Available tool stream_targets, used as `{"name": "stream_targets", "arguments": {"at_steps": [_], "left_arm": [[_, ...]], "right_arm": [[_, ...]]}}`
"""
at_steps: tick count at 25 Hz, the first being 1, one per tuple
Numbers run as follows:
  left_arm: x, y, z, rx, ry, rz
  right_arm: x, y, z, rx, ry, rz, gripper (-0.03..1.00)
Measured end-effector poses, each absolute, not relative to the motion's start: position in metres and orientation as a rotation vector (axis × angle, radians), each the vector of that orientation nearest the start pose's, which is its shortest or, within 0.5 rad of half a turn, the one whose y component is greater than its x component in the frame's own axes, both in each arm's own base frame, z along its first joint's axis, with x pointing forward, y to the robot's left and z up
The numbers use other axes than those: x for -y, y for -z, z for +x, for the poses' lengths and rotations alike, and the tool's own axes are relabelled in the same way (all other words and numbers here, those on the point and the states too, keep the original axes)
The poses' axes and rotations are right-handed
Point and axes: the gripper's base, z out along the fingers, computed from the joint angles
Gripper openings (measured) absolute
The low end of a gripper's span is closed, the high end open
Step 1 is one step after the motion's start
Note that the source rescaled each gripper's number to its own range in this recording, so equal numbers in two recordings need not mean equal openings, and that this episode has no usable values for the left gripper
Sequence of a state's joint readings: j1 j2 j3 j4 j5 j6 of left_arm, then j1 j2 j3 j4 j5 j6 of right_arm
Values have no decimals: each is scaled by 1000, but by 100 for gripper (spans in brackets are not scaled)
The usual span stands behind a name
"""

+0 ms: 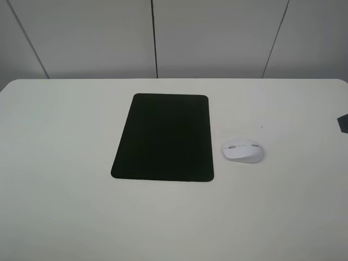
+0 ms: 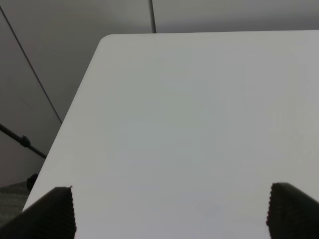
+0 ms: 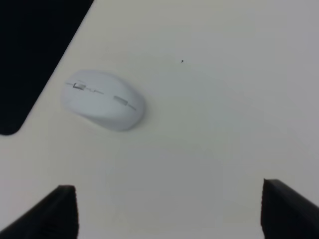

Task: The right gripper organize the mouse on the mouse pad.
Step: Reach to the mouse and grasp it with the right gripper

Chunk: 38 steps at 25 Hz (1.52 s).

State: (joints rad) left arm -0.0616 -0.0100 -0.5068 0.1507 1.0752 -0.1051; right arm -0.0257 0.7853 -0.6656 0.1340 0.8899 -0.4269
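OK, mouse (image 1: 243, 151) sits rt of centre on counter (image 1: 65, 163), just beside mouse pad (image 1: 163, 138), not on it. My right end effector (image 3: 169, 219): jaws spread wide, holding nothing; left end effector (image 2: 169, 216) same.

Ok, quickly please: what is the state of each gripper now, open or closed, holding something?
Left gripper: open, jaws wide apart, holding nothing.
Right gripper: open, holding nothing; the mouse lies apart from it.

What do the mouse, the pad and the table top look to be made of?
The mouse is likely hard plastic, white and smooth with a soft sheen; moulded seams and a grey wheel show. The mouse pad is probably fabric or rubber, matte black: thin, flat, no reflections. The table is smooth and white, possibly laminate; no grain shows.
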Motion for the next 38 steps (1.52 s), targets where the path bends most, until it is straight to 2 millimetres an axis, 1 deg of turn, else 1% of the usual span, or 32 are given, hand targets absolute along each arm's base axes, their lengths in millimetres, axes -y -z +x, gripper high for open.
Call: {"name": "stream_targets", "arguments": {"at_steps": [3, 9, 15, 17, 21, 27, 32, 38], "left_arm": [[-13, -279, -8, -2033, -75, -54], [-13, -279, -8, -2033, -75, -54], [-13, -279, -8, -2033, -75, -54], [-13, -279, -8, -2033, -75, -54], [-13, -279, -8, -2033, -75, -54], [-13, -279, -8, -2033, -75, -54], [-13, -279, -8, -2033, -75, -54], [-13, -279, -8, -2033, -75, -54]], "right_arm": [[-15, -284, 154, -2480, 25, -585, 57], [-34, -263, 189, -2537, 141, -913, 57], [-59, -239, 228, -2499, 164, -1324, 57], [-66, -229, 241, -2490, 158, -1430, 57], [-75, -209, 266, -2487, 126, -1574, 57], [-90, -177, 294, -2452, 66, -1742, 57], [-102, -152, 304, -2403, 35, -1846, 57], [-107, -133, 309, -2353, 30, -1926, 57]]}}
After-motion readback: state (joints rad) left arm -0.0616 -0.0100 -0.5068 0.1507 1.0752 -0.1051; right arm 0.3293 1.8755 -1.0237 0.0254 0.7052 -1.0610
